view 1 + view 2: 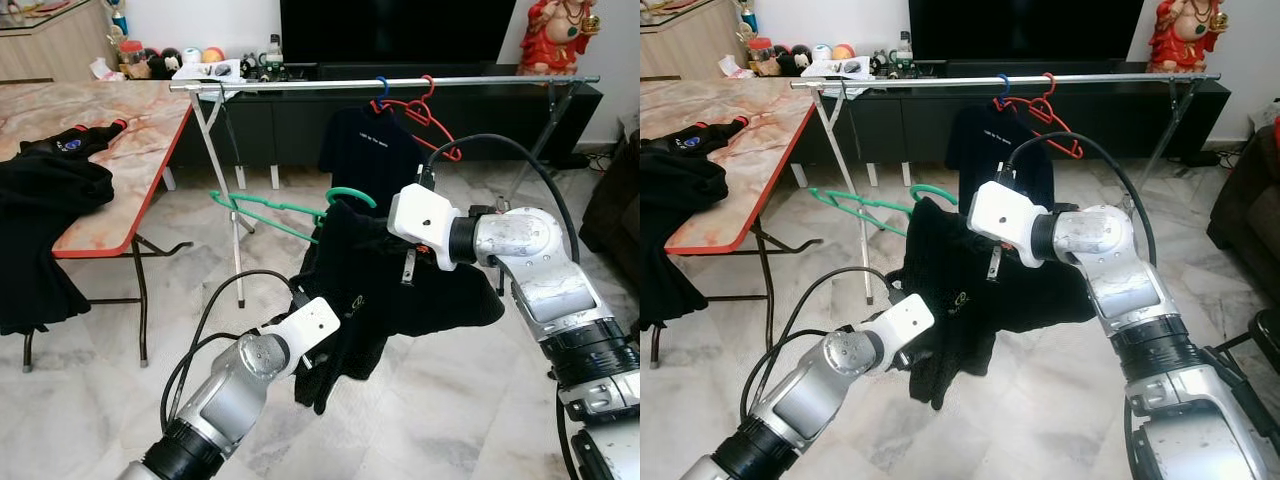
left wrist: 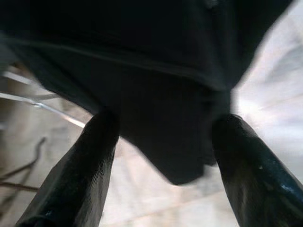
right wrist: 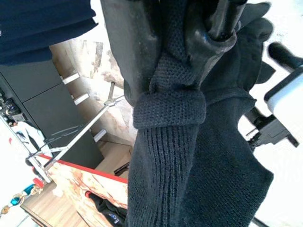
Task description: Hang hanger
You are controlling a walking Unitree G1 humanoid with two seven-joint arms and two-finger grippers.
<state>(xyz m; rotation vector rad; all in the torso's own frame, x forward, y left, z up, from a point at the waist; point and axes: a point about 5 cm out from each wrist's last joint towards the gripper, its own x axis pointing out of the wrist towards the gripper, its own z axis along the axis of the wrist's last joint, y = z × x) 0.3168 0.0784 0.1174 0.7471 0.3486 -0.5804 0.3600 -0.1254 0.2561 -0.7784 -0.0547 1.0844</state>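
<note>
Pinched tight, the right gripper clamps a bunched fold of ribbed black knit — the collar of a black garment that hangs in limp folds from a green hanger. That hanger is thin and wiry, its curved hook just left of the white wrist housing and one long arm poking out to the robot's left. It hangs in mid-air below the rail, not on it.

Lower down, the left gripper has its two glossy black fingers spread wide, a drooping corner of the same dark cloth between them; whether they touch it cannot be told.

Beyond, the rail is a slim silver tube on crossed metal legs. Near its middle hang a dark T-shirt on a blue hook and an empty red hanger beside it. A marble-patterned table with a red edge stands to the left, more black clothing heaped at its near corner. Pale glossy tiles cover the floor.
</note>
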